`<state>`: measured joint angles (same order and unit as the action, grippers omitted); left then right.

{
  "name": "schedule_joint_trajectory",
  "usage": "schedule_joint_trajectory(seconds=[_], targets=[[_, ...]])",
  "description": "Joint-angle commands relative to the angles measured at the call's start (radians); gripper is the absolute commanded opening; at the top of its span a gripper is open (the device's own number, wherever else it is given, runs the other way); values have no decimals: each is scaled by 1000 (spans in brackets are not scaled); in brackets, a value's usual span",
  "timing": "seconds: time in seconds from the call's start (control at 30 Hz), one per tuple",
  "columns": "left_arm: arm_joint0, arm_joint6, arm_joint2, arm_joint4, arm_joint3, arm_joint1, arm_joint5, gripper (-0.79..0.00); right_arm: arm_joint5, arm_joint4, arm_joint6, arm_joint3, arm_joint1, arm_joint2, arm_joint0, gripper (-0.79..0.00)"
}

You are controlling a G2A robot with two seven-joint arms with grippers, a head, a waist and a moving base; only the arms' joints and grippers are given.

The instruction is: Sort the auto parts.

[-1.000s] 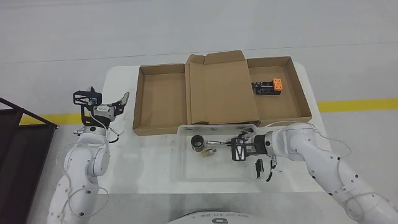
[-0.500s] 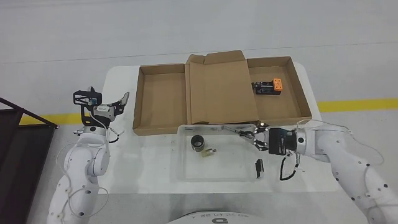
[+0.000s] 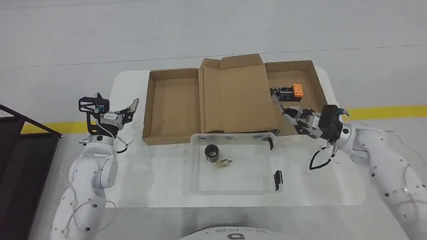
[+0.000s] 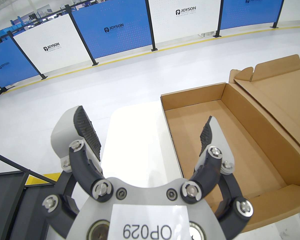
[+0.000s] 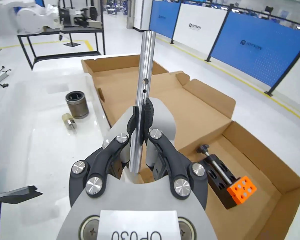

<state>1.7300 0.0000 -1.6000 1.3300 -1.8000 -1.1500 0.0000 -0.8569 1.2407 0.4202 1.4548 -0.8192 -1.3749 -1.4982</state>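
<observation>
— While the right gripper (image 3: 297, 117) hangs over the right compartment of the cardboard box (image 3: 175, 138), what does it hold?

— A shiny metal rod (image 5: 145, 71), pinched between both fingers partway along its length.

— Which way does the rod run?

— Its long axis lies in line with the gripper. The far end sticks out well past the fingertips, toward the box's raised middle flap (image 3: 237, 93). The near end passes back between the finger links toward the wrist. Two small holes show in its side just beyond the fingertips.

— What lies in that compartment?

— A black part with an orange block (image 5: 222, 181) rests on its floor, apart from the rod.

— And the clear tray (image 3: 200, 180)?

— It sits on the bench (image 3: 153, 180) on the robot's side of the box. It holds a dark cylindrical bearing (image 3: 212, 152) with a small stubby part (image 3: 224, 163) just beside it.

— The left gripper (image 4: 147, 126)?

— Its fingers are spread wide with nothing between them. It is at the bench's left edge, beside the box's left compartment.
</observation>
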Motion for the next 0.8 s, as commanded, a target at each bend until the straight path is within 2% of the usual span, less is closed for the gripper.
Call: schedule_joint_trajectory(seconds=[0.0,0.1,0.17,0.3,0.37,0.57,0.63,0.67,0.7,0.77], targets=[[0,0,0,0,0,0,0,0,76,-95,-134,-45,-13,30,51,-785],[0,0,0,0,0,0,0,0,123,-193,-255,-109,-29,65,117,-785],[0,0,0,0,0,0,0,0,110,-241,-300,-151,-37,86,154,-785],[0,0,0,0,0,0,0,0,192,-270,-394,-214,-53,124,208,-785],[0,0,0,0,0,0,0,0,231,-283,-434,-226,-62,143,229,-785],[0,0,0,0,0,0,0,0,266,-311,-495,-268,-81,180,278,-785],[0,0,0,0,0,0,0,0,267,-313,-500,-278,-85,186,288,-711],[0,0,0,0,0,0,0,0,267,-313,-500,-282,-87,188,292,-582],[0,0,0,0,0,0,0,0,266,-312,-500,-285,-88,188,295,-496],[0,0,0,0,0,0,0,0,263,-313,-500,-289,-90,187,298,-437]])
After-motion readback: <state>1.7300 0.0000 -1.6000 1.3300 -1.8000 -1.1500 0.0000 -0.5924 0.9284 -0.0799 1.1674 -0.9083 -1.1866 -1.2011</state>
